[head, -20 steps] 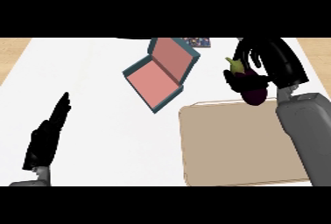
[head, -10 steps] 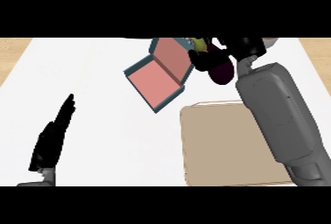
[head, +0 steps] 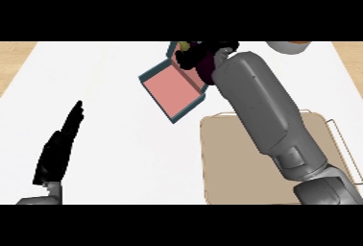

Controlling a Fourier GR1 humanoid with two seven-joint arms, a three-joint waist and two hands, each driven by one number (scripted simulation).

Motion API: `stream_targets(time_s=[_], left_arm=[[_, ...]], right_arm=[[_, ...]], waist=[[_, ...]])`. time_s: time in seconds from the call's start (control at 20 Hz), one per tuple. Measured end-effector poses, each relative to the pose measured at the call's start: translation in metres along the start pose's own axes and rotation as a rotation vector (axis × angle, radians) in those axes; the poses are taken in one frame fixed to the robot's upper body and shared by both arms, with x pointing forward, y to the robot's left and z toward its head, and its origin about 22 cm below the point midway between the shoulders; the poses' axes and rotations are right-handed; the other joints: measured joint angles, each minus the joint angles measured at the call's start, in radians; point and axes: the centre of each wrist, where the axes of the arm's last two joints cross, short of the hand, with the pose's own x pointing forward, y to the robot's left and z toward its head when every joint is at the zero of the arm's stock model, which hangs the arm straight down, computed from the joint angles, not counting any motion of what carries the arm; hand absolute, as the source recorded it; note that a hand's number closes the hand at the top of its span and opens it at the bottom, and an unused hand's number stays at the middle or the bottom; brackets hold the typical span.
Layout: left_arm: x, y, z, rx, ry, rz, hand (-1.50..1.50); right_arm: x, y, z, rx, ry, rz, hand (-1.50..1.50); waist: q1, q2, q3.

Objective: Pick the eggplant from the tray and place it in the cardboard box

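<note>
My right hand [head: 200, 52] is at the far end of the counter, fingers curled round the dark purple eggplant [head: 208, 64], which shows only in part below the fingers. Hand and eggplant hang over the far right corner of the box [head: 170, 90], which has teal walls and a pink inside and lies turned at an angle. The tan tray [head: 225, 166] lies at the near right, partly covered by my right forearm. My left hand [head: 59, 146] rests open at the near left, fingers straight and pointing away.
A grey bowl-like object [head: 287, 47] is cut off by the top edge at the far right. A small yellowish thing [head: 183, 46] peeks out beside my right hand. The white counter top [head: 106, 72] spreads between the left hand and the box.
My right arm has swung left and farther away, carrying the eggplant from above the tray's far edge to over the box's far corner. The left hand has barely shifted.
</note>
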Motion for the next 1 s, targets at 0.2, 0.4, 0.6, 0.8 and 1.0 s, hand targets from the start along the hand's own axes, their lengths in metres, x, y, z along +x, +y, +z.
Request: stream_targets(time_s=[0.2, 0.4, 0.6, 0.8, 1.0], left_arm=[[0.005, 0.001, -0.003, -0.005, -0.01, 0.002, 0.0], [0.01, -0.005, -0.005, -0.019, -0.023, -0.002, 0.0], [0.009, -0.003, -0.008, -0.027, -0.029, -0.001, 0.0], [0.01, -0.007, -0.008, -0.046, -0.039, 0.001, 0.0], [0.014, -0.008, -0.011, -0.042, -0.043, -0.001, 0.0]], right_arm=[[-0.004, 0.018, -0.011, 0.035, 0.044, 0.015, 1.5], [-0.016, 0.038, -0.013, 0.057, 0.118, 0.014, -1.5], [-0.028, 0.05, -0.013, 0.063, 0.166, -0.012, -1.5], [-0.035, 0.055, -0.013, 0.037, 0.178, -0.063, -1.5], [-0.038, 0.051, -0.014, -0.067, 0.163, -0.192, -1.5]], waist=[[0.009, 0.005, 0.0], [0.026, 0.009, 0.0], [0.038, 0.014, 0.0], [0.056, 0.019, 0.0], [0.054, 0.021, 0.001]])
